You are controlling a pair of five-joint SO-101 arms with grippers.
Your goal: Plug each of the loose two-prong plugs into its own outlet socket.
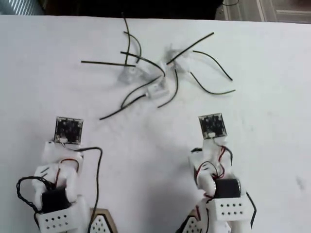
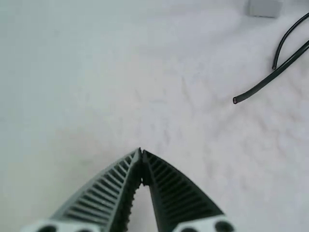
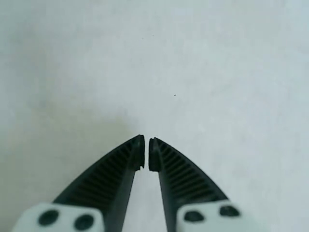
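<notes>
Closed on nothing, the left gripper (image 2: 141,157) and right gripper (image 3: 146,153) are being held over the table (image 1: 39,73). Plugs (image 1: 156,89) are lying tangled well beyond; with wires (image 1: 190,48) crossed, neighbours are likely being dragged whenever one is being lifted.

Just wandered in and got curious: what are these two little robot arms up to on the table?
Not much yet. Both arms sit at the near side of the white table, the left gripper and right gripper shut on nothing. The small white plastic plugs and sockets, trailing thin black wires, lie in a loose tangle farther out, touched by neither arm. Whether any are joined is too small to tell.
</notes>
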